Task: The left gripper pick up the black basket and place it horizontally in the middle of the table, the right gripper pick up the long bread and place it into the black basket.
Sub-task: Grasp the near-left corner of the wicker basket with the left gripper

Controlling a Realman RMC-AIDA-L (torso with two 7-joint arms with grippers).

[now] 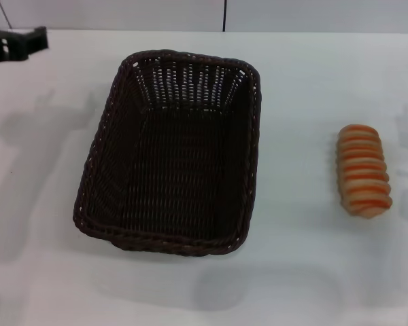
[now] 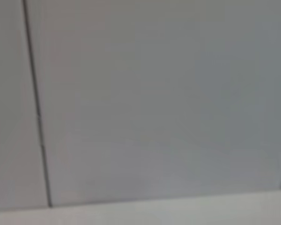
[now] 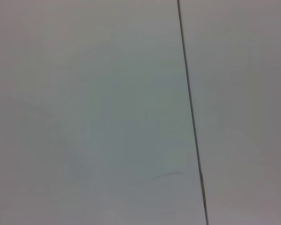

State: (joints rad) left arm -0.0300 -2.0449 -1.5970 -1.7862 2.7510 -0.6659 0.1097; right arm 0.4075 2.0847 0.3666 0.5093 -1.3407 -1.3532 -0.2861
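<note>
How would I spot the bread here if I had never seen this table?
Start at the white table and find the black basket, big and empty, in its middle. Look to the robot's right of it, well apart: the long bread lies alone on the bare top. It is the small, ridged, tan loaf with orange stripes.

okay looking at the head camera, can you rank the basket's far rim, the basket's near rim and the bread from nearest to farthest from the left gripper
The left gripper sits at the table's far left corner in the head view.
1. The basket far rim, just to the gripper's right.
2. Near rim, toward the robot, left of centre.
3. The bread, across on the right side of the table.
</note>
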